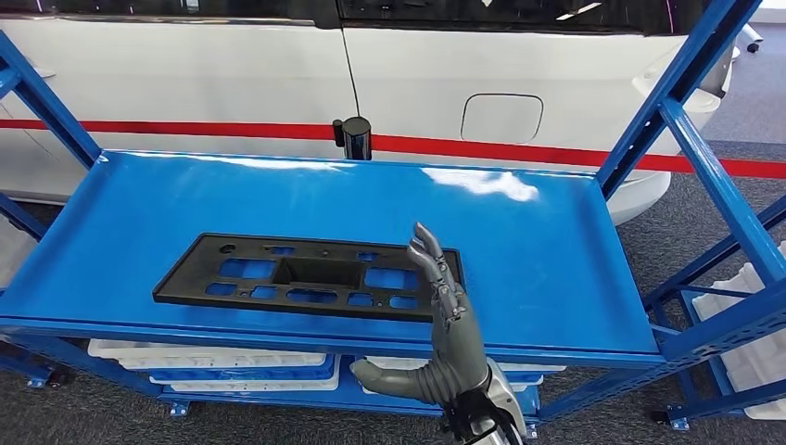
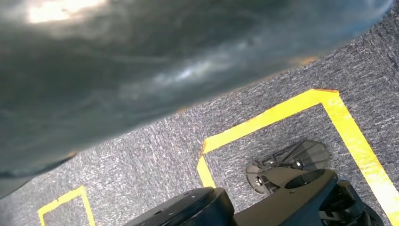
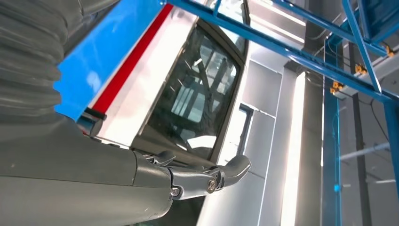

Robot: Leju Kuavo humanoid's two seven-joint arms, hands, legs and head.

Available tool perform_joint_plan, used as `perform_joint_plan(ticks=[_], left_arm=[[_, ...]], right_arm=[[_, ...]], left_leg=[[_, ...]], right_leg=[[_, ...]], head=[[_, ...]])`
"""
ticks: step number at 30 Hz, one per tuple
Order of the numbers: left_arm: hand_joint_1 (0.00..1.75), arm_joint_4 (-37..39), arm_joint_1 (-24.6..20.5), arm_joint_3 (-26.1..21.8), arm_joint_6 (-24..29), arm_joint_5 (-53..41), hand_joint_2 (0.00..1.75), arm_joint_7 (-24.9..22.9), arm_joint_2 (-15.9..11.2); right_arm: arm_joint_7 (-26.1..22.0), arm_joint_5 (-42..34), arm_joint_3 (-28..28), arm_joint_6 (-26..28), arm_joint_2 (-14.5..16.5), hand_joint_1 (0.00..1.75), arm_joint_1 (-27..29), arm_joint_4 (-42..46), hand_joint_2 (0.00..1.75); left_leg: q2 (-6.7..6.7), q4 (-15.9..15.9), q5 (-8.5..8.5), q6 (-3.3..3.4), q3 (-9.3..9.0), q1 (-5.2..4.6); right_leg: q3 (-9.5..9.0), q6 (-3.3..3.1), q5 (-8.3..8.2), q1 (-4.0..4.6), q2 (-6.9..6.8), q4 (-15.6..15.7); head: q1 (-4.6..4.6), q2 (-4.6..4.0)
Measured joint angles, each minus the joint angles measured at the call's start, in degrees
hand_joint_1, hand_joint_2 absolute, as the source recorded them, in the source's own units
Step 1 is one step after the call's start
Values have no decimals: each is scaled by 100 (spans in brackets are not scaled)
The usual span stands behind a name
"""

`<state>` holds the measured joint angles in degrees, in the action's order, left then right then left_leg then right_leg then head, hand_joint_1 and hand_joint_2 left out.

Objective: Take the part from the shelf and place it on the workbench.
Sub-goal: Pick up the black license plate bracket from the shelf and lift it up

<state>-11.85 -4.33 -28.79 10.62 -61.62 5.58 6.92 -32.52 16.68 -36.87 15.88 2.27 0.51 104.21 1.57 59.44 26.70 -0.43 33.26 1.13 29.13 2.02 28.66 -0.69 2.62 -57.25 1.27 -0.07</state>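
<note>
- Right hand: rising from the lower centre of the head view, fingers extended and apart, thumb sticking out to the left, holding nothing. Its fingertips are overlapping the right end of the part in the picture; whether they are touching it cannot be told.
- Right hand, wrist view: a finger lying straight along the lower middle of the frame, nothing in its hold.
- Part: flat black plastic panel with many cut-out windows, lying in the centre-left of the head view on the blue shelf, near its front edge, long side running across the frame.
- Step in hand, as judged: reaching for the part. Doing it well is likely calling for sliding fingers under the near right edge or hooking a cut-out, since a thin flat panel gives little to pinch from above. Held at one end, it would probably be tipping; a grip nearer the middle seems safer.
- White trays: sitting on the lower tier, bottom left of the head view.
- White car: standing behind the shelf, across the top of the frame, with a red barrier belt in front of it.
- Hard to make out: the left hand's state cannot be told; the left wrist view is giving a blurred grey mass over carpet with yellow tape. The workbench cannot be placed.
</note>
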Motion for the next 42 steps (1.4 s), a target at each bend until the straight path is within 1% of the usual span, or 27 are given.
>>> perform_joint_plan(ticks=[7, 12, 16, 21, 26, 30, 35, 42], left_arm=[[0, 0, -2, 0, 0, -36, 0, -41, 1], [0, 0, -10, 1, -18, -95, 0, -67, 1], [0, 0, -28, 1, -33, -121, 0, -75, 1], [0, 0, -53, 1, -43, -139, 0, -77, 1], [0, -1, -93, 1, -69, -165, 0, -79, 1], [0, -2, -105, 1, -114, -179, 0, -59, 1], [0, -2, -110, 0, -127, -179, 0, -58, -2], [0, -2, -117, 0, -138, -179, 0, -60, -2]], right_arm=[[185, 67, -204, -1, 4, 0, -104, -274, 175], [504, 549, -411, 25, 1, 0, -294, -595, 175], [610, 902, -580, 163, 1, 0, -444, -881, 175], [678, 1086, -703, 278, 2, 0, -577, -1118, 175], [854, 1395, -843, 534, 52, 0, -706, -1441, 175], [875, 1446, -934, 715, 143, 0, -797, -1812, 175], [874, 1446, -979, 770, 228, 0, -899, -2208, 175], [874, 1446, -1008, 770, 264, 0, -940, -2329, 175]], left_leg=[[-1, 0, 0, 0, 0, 1], [-1, 0, 0, 0, -1, 1], [-1, 0, 0, 0, 1, 1], [-1, 0, 0, 0, 1, 1], [-1, 0, 0, 0, 2, 1], [-1, 0, 0, 0, 2, 2], [-1, 0, 0, 0, 4, 2], [-1, 0, 0, 0, 4, 2]], right_leg=[[15, -1, 0, 0, 0, 0], [7, 0, 0, 0, 0, 0], [0, 0, 0, 0, 0, 0], [-1, 0, 0, 0, 0, 0], [-1, 0, 0, 0, 0, 0], [-1, 0, 0, 1, 0, -1], [-2, 0, 0, 0, 0, -1], [-2, 0, 0, 0, 0, -1]], head=[[-1, 0], [-1, 0], [-1, 1], [-1, 0], [-1, 0], [-1, 0], [-1, 0], [-3, 1]])
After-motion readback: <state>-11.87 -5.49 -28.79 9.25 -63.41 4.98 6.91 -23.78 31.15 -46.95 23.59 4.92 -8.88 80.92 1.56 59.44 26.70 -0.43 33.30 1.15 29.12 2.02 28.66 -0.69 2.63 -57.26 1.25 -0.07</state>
